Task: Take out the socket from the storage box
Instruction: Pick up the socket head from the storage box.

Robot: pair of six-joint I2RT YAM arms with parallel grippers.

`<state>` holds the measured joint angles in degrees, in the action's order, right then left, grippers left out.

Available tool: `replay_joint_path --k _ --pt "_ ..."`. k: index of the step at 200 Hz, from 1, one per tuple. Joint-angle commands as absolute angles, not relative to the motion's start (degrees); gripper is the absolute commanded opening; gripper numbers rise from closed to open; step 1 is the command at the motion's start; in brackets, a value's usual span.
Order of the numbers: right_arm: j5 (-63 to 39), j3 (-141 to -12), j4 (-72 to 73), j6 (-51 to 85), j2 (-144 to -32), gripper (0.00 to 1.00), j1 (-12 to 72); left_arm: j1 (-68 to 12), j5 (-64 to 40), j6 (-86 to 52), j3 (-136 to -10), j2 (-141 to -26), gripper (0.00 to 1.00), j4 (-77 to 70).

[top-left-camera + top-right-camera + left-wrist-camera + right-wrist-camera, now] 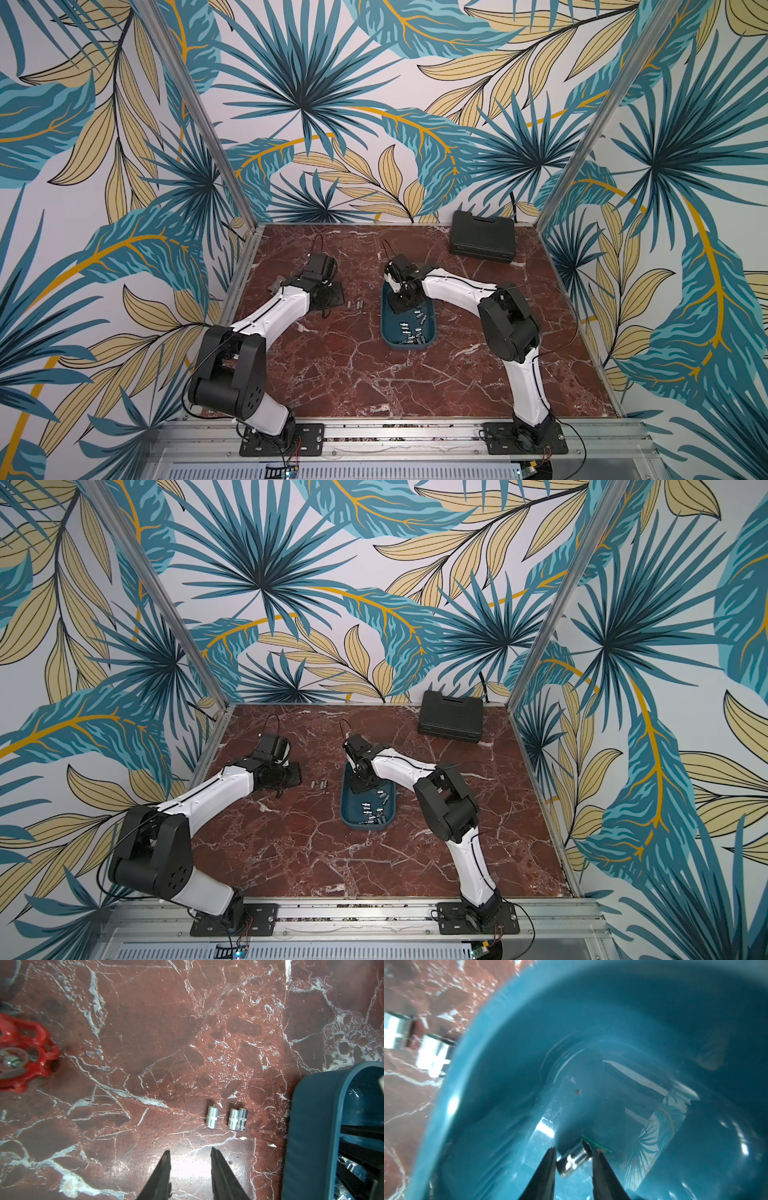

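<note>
Socket [574, 1160] caught in the box [409, 347]
At the box's 12 o'clock end it is seemingly clamped by the right end effector [574, 1150], though blur is heavy. The left end effector [190, 1151] is held narrowly parted, empty, over the counter [124, 1043]; loose sockets [233, 1119] are seen at the box's 9 o'clock.

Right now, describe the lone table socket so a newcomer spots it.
Start at the teal storage box mid-table. Beside it, toward the left arm, lie three sockets. The lone socket is farthest from the box; the other two touch.
</note>
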<state>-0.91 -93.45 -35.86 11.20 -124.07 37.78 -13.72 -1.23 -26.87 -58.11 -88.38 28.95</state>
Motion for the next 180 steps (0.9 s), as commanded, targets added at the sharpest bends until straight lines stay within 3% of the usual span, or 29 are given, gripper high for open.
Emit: replay_joint_path --k 1,54,91,180 --pt "-0.7 -94.4 -37.4 12.2 -125.7 0.29 37.7 -13.3 -0.6 -26.7 -57.2 -86.7 0.36 29.4" --pt "0.7 -93.8 -38.4 11.9 -124.5 0.15 37.6 -13.3 -0.6 -26.7 -57.1 -86.4 0.36 29.2" --pt "1.5 -92.7 -37.8 12.0 -118.3 0.12 36.1 -13.2 -0.9 -26.0 -57.8 -86.7 0.36 29.9" --pt "3.0 -77.1 -37.3 12.8 -100.2 0.12 18.2 -14.0 -3.6 -25.3 -60.2 -86.3 0.36 29.3"
